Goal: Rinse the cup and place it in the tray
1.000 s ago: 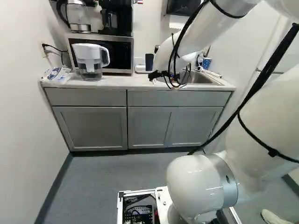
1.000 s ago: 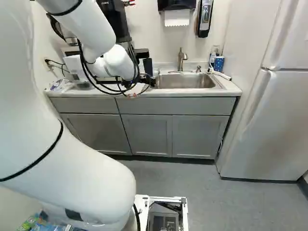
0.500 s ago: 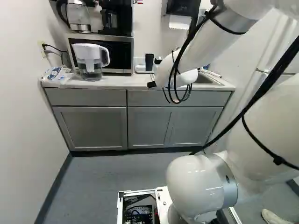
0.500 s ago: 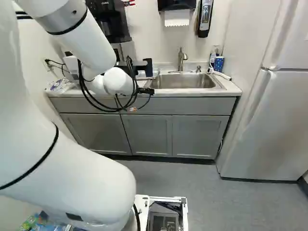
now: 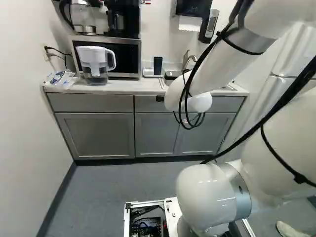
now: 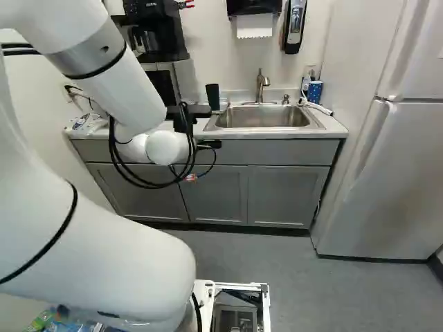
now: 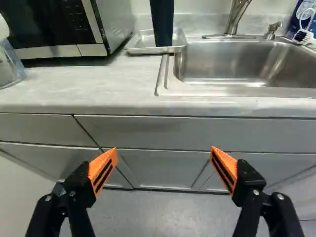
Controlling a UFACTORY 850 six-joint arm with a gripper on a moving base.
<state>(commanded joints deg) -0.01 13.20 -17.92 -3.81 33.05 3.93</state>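
Cup: A dark blue, tapered cup (image 7: 162,22) stands upright in the shallow silver metal tray (image 7: 132,48) on the far side of the pale worktop (image 7: 64,91), just left of the steel sink (image 7: 237,61).

Placing: Done, by the look of it, with the cup resting in the tray and nothing gripping it.

Rinsing: Unconfirmed. No stream shows beneath the brushed metal faucet (image 6: 262,84) in the right base view, and whether the cup is wet or clean inside cannot be told.

Left to do: Probably little or nothing if the rinse has been carried out; otherwise the cup would have to be picked up again and taken right to the sink.

Pincer: The black two-fingered pincer (image 7: 164,149) stands wide, its orange pads (image 7: 104,170) well apart, holding nothing and touching nothing that shows.

Arm: The white arm (image 6: 118,72) places the pincer at the near side of the worktop, ahead of the grey drawer fronts (image 7: 163,129), with the cup and tray beyond it.

Next move: A clear retreat toward the near side would seem enough; a forward swing could risk knocking the tall cup.

Far left: A clear plastic pitcher with a white top (image 5: 95,64) stands before the microwave (image 5: 126,54).
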